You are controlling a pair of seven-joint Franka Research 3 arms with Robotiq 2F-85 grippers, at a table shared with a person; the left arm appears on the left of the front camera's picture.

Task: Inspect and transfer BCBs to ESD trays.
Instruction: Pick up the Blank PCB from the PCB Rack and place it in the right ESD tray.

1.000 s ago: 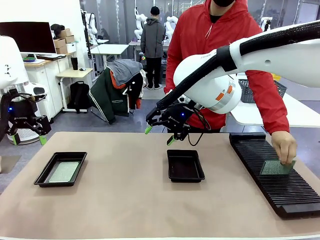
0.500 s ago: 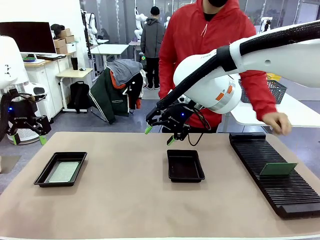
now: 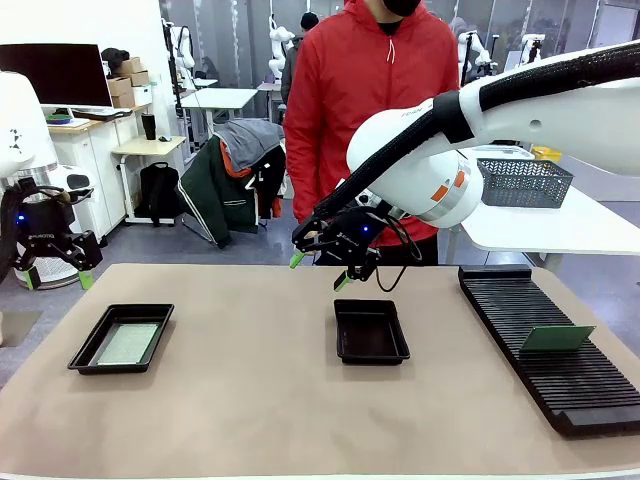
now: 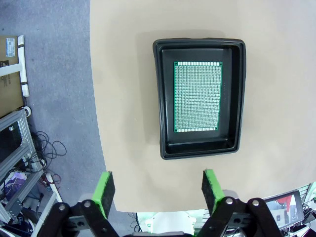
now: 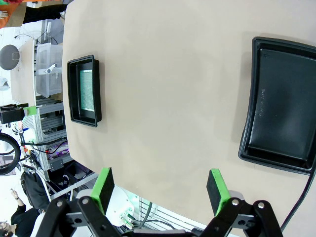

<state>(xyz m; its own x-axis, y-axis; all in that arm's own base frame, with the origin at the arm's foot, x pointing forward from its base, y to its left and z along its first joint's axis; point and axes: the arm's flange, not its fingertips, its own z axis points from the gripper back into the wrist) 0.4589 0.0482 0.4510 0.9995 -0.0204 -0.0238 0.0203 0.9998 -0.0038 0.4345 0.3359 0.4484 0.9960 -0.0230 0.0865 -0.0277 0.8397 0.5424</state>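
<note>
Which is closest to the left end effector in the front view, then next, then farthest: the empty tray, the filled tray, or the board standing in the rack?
1. The filled tray, on the left side, like the left end effector.
2. The empty tray, in the middle.
3. The board standing in the rack, far right.

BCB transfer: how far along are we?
Done: one BCB lies flat in the left tray. In hand: nothing; the left gripper and right gripper are both open and empty. Left: the middle tray is empty, and a second BCB stands tilted in the slotted rack, not yet picked up.
</note>
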